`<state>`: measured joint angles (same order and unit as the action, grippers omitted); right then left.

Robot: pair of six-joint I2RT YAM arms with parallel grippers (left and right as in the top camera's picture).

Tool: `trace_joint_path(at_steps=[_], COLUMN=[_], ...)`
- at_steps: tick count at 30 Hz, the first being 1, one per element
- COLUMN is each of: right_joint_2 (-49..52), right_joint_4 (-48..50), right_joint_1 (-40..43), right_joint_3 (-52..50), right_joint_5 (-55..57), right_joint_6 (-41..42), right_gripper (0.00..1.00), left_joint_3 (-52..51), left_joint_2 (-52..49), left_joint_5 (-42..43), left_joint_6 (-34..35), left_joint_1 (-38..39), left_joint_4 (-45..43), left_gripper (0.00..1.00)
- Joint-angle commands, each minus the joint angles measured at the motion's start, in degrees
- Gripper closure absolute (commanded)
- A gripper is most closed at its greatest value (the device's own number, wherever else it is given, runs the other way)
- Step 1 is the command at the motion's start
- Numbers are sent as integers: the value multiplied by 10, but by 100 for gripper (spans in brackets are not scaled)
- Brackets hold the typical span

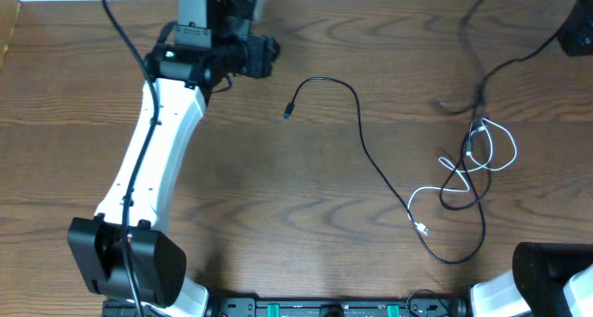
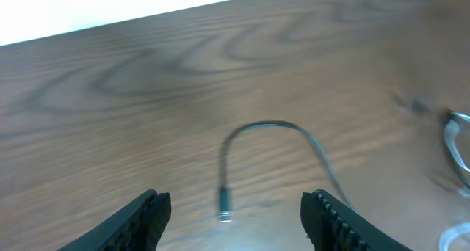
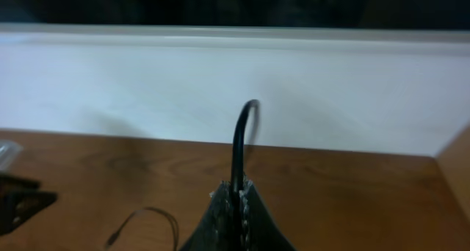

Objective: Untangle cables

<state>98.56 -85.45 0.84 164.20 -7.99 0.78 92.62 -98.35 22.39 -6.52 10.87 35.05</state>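
**Counter** [image 1: 306, 224]: brown wood-grain top, white wall along its far edge.

**Left pincer** [image 2: 235, 211]: spread wide and holding nothing. It hangs near the far edge, left of centre, and looks down on a loose plug.

**Right pincer** [image 3: 236, 196]: pressed together, pinching a held black cord [image 3: 241, 133] that arches up out of the tips. In the overhead view it sits at the far right corner [image 1: 576, 25], mostly cut off by the frame.

**Long black cable** [image 1: 366, 150]: its plug end [image 2: 224, 203] lies free near the middle of the counter. From there the cord arches and runs diagonally toward the near right corner, where it curls back up into the knot. This stretch appears to cross the white cable near its trailing plug.

**White cable** [image 1: 496, 145]: lies near the right edge, looped in small rings. One plug [image 1: 424, 229] trails out toward the near edge.

**Knot** [image 1: 468, 173]: near the right edge, black loops and the white rings overlap. The held black cord appears to descend into it from the far right corner. The exact crossings are too fine to read.

**Progress, as judged:** partly done.
- Done: one black end is drawn clear and laid out.
- Left: lift the white cable out of the black loops, part the two black cords, and lay each one apart.
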Motion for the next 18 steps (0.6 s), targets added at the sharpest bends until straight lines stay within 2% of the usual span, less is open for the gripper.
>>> trace_joint_path(at_steps=[1,5,12,16,18], right_joint_2=[1,11,12,12,12], right_joint_4=[6,18,39,61,76], right_joint_1=[2,2,-32,-66,-85], right_joint_3=[-1,-1,-1,-1,-1], right_joint_5=[-101,-191,-258,-273,-248], right_joint_6=[-6,-3,9,11,21], right_gripper=[99,99,99,99,99], left_joint_3=[12,12,12,12,12], left_joint_2=[15,15,15,15,15], left_joint_5=[86,162,252,261,297], left_joint_6=[-66,-107,-145,-145,-157], left_joint_1=[26,48,80,91,97], left_joint_4=[1,5,5,5,6], left_gripper=[37,31,23,22,22])
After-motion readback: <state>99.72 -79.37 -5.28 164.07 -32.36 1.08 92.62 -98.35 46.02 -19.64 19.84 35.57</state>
